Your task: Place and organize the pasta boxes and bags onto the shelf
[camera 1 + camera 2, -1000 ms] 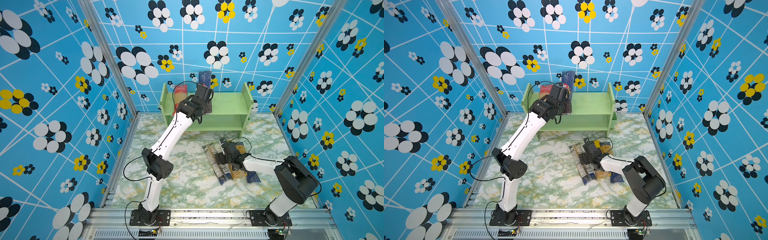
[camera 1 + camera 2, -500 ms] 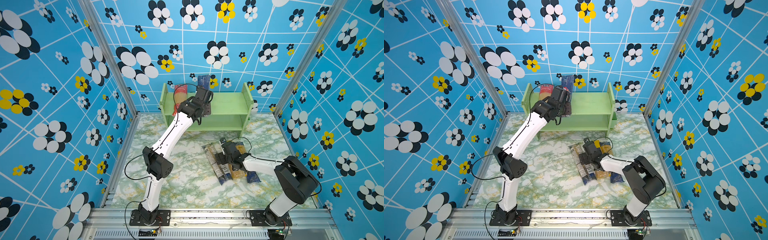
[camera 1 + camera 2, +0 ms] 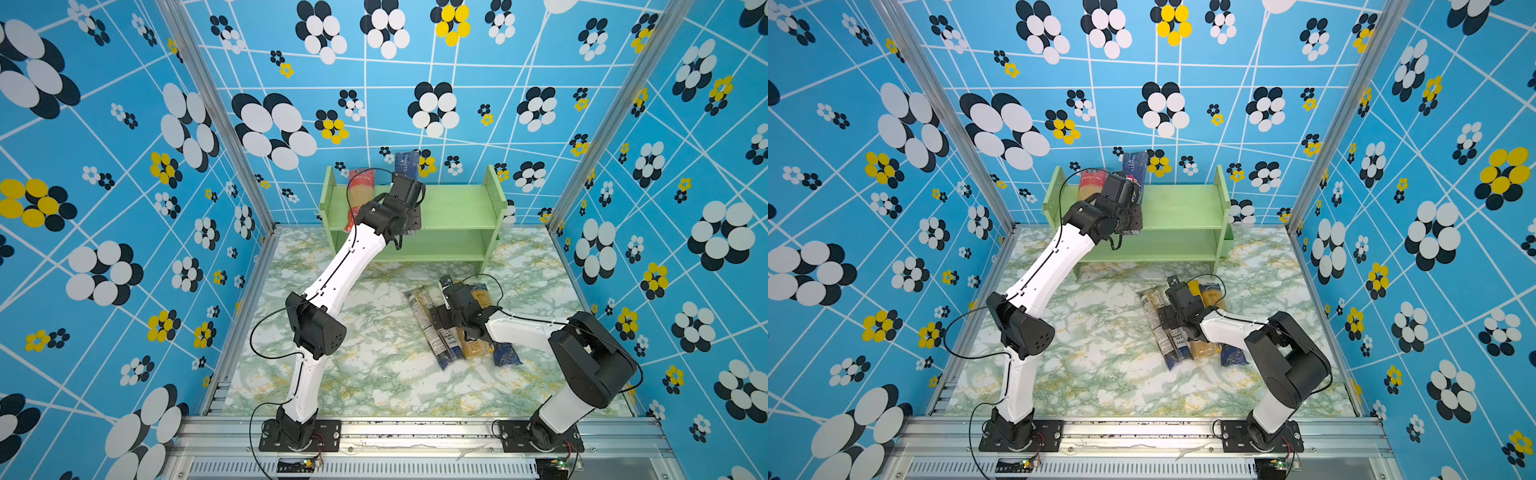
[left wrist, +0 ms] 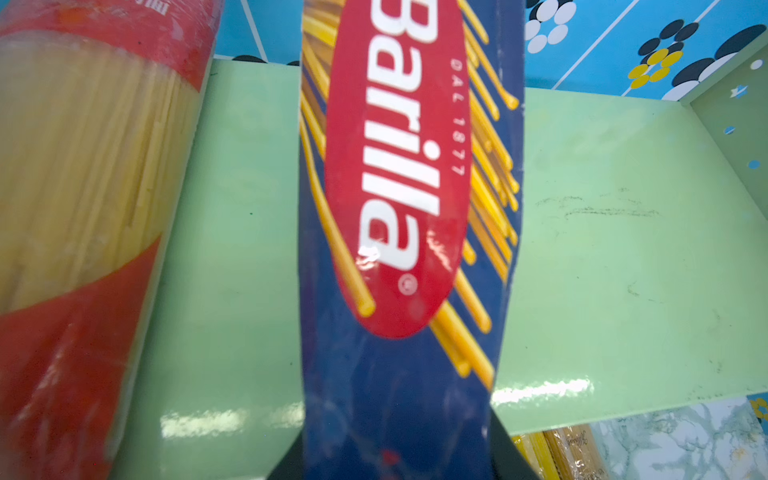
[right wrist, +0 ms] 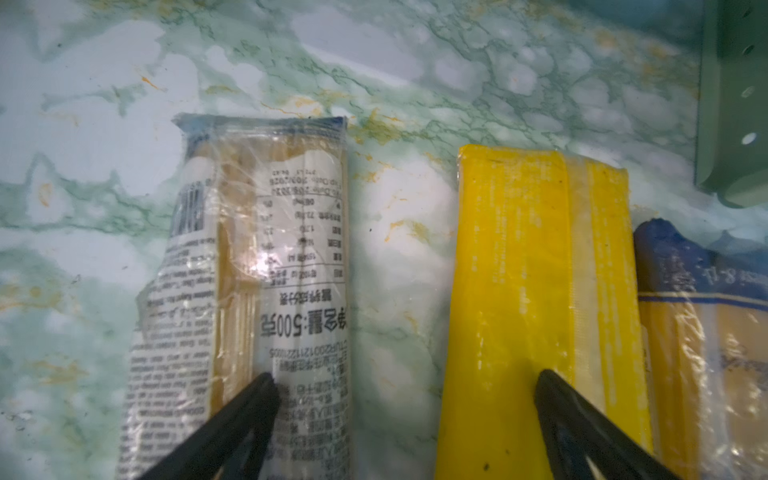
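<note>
**Both top views.** The pale green two-tier wooden shelf (image 3: 457,203) stands at the far middle of the marbled green-and-white tabletop (image 3: 365,374), against the blue flowered wall (image 3: 374,104). The left arm reaches from its near base toward the far side, elbow bent out to the left, with its wrist over the front edge of the top tier. The wrist's black body hides the fingers. Only the upper end of the dark blue Barilla spaghetti pack (image 3: 406,161) shows, rising beyond the wrist against the wall. Just left of it, a red-ended clear spaghetti bag (image 3: 360,192) lies front to back on the top tier. The right arm folds low on the right, its forearm running left and its wrist above three long packs lying side by side on the table near the shelf's right foot. The arm covers their middles. In a top view, a small green cup (image 3: 1228,243) shows on the outside of the right panel.

**Left wrist view.** The left gripper (image 4: 397,461) pinches the Barilla pack's lower end. Only dark slivers of its fingers show, one on either side, at the frame edge. The pack tilts up over the bare top tier with its logo readable. The red-ended bag lies apart from it and is blurred.

**Right wrist view.** The right gripper (image 5: 405,374) is spread wide and holds nothing. One finger (image 5: 249,411) is over the clear bag with the white printed label (image 5: 299,249), and the other is over the yellow-topped bag (image 5: 519,270). Bare table lies between the two bags. I cannot tell whether the tips touch the wrapping. To the right, a clear bag with a dark blue end (image 5: 702,332) lies against the yellow one and is cut off by the frame.
</note>
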Action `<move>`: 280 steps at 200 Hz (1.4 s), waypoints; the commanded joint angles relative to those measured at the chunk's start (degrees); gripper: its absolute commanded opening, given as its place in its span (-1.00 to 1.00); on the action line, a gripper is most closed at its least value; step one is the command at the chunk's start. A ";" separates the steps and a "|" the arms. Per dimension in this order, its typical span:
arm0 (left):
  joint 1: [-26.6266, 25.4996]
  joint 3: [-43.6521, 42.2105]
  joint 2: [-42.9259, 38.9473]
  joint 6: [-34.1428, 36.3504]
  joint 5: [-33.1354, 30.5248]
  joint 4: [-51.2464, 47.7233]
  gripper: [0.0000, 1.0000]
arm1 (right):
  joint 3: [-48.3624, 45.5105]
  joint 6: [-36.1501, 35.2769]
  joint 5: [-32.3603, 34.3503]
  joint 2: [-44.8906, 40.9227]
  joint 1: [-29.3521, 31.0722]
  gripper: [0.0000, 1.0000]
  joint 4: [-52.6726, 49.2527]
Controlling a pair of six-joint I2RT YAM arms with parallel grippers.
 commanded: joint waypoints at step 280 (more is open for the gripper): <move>1.68 -3.83 0.02 -1.28 1.00 11.76 -0.16 | 0.37 -0.13 1.71 3.20 -0.33 0.99 -4.40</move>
